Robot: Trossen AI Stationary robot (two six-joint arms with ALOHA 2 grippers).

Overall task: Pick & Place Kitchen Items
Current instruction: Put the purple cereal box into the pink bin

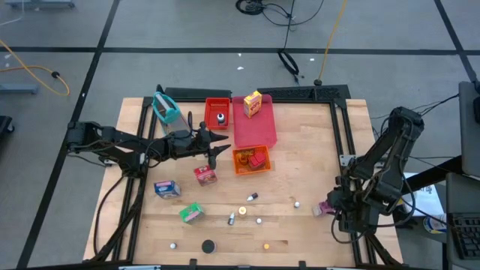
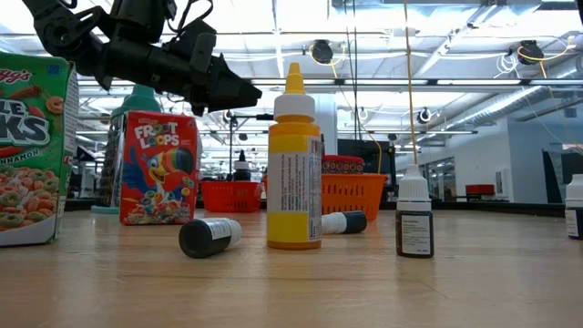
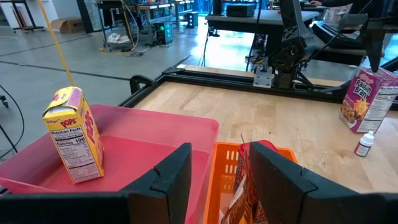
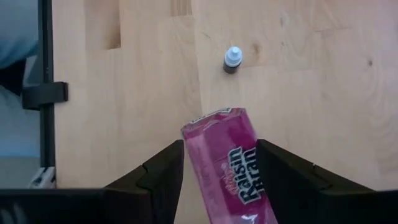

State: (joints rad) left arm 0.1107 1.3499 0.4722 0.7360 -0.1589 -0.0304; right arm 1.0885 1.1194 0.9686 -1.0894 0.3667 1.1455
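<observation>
Left gripper [image 1: 223, 143] spread to the left of the orange tray [image 1: 251, 169], between the red box [image 1: 205, 175] and the pink tray [image 1: 255, 129]. Right gripper [image 4: 219, 163] straddling, perhaps pinching, the Raisin Bran box [image 4: 227, 163] at the table's [image 1: 315, 150] right edge

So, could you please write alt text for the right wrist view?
A pink Raisin Bran box lies between the right gripper's open dark fingers, above the wooden table. A small white-capped bottle stands farther off.
</observation>
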